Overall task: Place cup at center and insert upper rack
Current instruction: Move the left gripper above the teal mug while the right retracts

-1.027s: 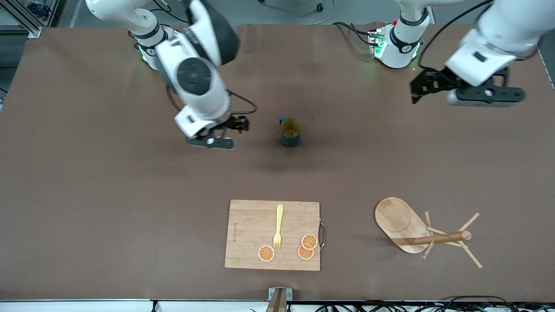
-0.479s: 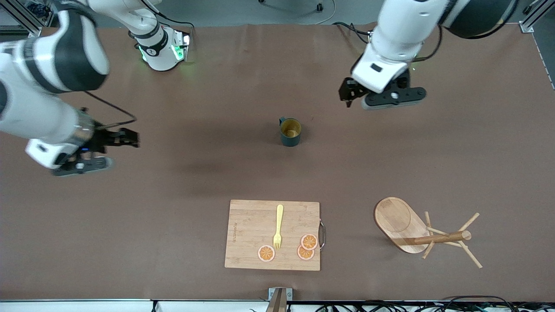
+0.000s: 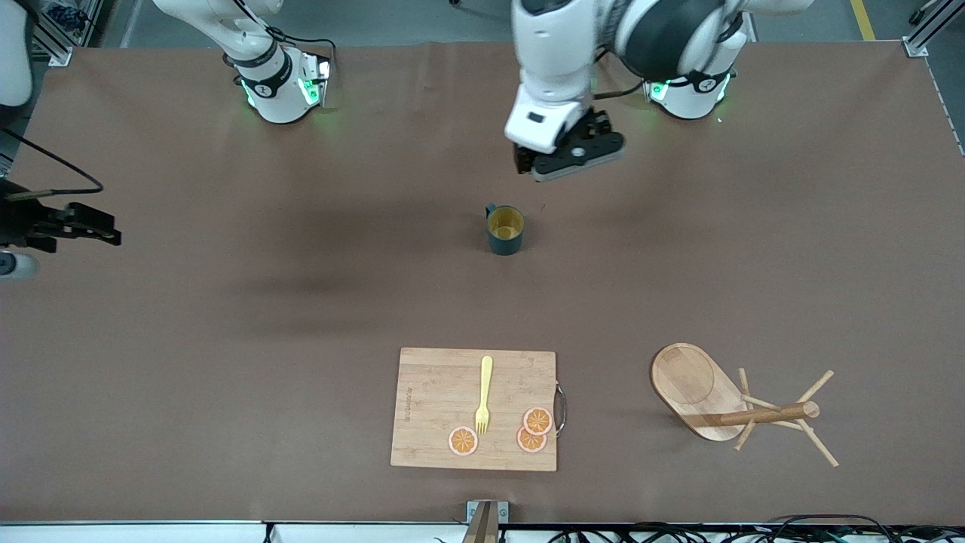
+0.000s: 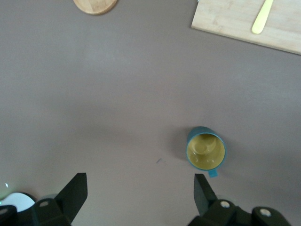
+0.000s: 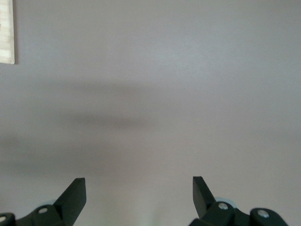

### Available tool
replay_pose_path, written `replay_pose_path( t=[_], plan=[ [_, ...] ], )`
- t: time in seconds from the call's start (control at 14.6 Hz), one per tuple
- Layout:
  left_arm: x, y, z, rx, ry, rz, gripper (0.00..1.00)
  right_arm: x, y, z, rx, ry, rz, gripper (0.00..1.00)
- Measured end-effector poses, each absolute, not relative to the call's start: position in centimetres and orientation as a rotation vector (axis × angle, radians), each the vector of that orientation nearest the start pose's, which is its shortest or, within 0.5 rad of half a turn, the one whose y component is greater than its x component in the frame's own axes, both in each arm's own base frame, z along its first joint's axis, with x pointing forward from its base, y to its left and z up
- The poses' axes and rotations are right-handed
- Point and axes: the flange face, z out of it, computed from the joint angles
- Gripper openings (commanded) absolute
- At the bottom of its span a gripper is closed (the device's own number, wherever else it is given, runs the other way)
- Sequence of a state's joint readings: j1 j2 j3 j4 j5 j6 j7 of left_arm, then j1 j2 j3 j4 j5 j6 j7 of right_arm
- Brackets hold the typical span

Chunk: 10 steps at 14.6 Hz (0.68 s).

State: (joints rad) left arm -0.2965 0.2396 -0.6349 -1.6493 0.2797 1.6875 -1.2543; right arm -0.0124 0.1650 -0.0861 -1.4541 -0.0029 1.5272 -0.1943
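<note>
At mid-frame the dark teal, yellow-lined cup point(image 3: 505, 230) stands centred, the light wooden upper rack point(image 3: 735, 407) lies toppled at lower right, uninserted, while the left gripper point(image 3: 567, 157) over the table above the cup and the right gripper point(image 3: 56, 230) at the frame's left edge both hang with jaws spread, empty.

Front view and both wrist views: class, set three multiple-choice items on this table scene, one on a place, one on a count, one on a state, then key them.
1. Where is the cup?
A. on the cutting board
B. on the bare table
C. in a gripper

2. How many orange slices lie on the board?
A. two
B. three
C. five

3. How does the upper rack lie?
A. upright
B. tipped on its side
C. held aloft

Key: B, it stands alone on the table; B, three discs beside the fork; B, its post lies level.
</note>
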Motion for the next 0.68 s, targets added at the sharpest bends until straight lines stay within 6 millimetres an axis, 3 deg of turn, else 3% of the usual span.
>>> replay_pose_path(
  t=[0.41, 0.68],
  plan=[
    [32.6, -54.3, 36.2, -2.749, -0.596, -0.276, 1.0, 59.0, -5.0, 57.6, -3.126, -0.1, 0.243, 1.0],
    [27.3, -57.7, 29.2, -2.667, -0.696, -0.445, 0.97, 58.6, -4.9, 57.8, -3.122, -0.088, 0.271, 1.0]
  ],
)
